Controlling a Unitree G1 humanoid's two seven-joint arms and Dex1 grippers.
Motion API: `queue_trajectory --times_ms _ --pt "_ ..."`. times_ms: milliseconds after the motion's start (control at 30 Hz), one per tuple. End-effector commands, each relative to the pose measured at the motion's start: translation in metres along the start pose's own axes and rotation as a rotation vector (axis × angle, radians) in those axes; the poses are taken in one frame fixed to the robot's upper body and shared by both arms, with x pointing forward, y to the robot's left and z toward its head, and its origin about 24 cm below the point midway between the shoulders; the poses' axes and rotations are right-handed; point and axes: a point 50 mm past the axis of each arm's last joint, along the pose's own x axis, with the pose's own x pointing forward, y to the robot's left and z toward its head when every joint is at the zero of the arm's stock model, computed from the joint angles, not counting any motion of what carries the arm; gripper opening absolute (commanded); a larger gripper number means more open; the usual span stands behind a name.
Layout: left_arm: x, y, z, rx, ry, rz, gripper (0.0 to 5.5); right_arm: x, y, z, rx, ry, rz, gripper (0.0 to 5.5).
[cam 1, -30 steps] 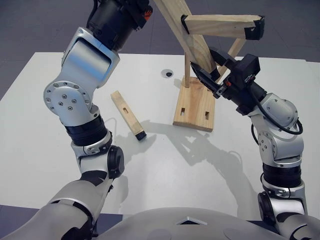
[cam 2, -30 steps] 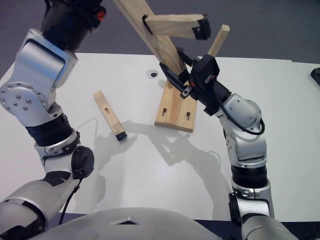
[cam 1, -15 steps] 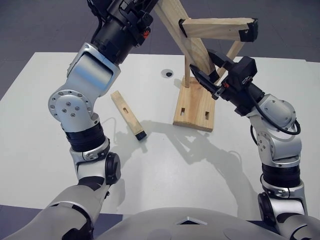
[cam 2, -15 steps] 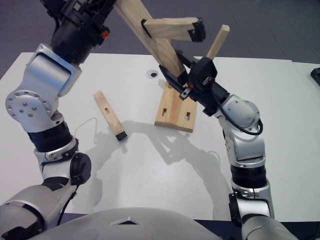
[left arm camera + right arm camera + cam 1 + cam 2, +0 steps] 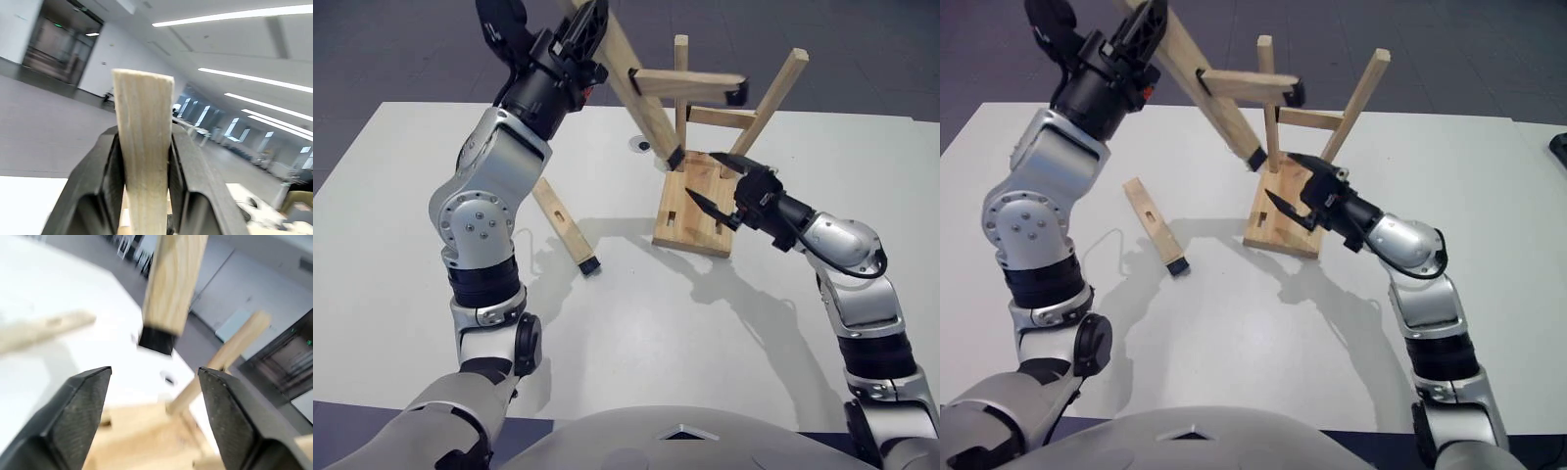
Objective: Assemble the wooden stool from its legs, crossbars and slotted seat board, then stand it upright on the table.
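Observation:
My left gripper (image 5: 582,29) is shut on the upper end of a wooden leg (image 5: 641,93), held high and slanting down; the leg (image 5: 144,147) sits between its fingers (image 5: 105,181). This leg's black-capped foot hangs well above the slotted seat board (image 5: 695,206). A crossbar (image 5: 690,86) juts sideways from it. Two more legs (image 5: 681,88) (image 5: 773,98) stand in the board, joined by a short crossbar (image 5: 720,117). My right gripper (image 5: 720,186) hovers open over the board, with nothing between its fingertips (image 5: 78,411). A loose leg (image 5: 563,225) lies on the table.
The white table (image 5: 636,333) has a small round hole (image 5: 644,146) behind the seat board. Open tabletop lies in front of the board and to the far left. The loose leg lies between my left arm and the board.
My left arm swung the leg and its crossbar down and left, its foot now well above the board. My right gripper came off that leg and dropped low over the board.

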Motion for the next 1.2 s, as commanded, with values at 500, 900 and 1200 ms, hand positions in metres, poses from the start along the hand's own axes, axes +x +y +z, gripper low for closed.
queue_trajectory --times_ms 500,900,1200 --pt "-0.022 -0.012 -0.056 -0.036 0.027 0.198 1.04 -0.023 0.02 -0.078 0.107 0.298 0.171 5.4" --pt "-0.021 -0.008 -0.08 -0.027 0.086 0.268 1.04 -0.016 0.021 -0.083 0.445 0.271 0.054 5.4" --pt "-0.02 -0.004 -0.087 0.01 0.113 0.285 1.04 -0.001 0.04 -0.071 0.507 0.222 0.109 5.4"
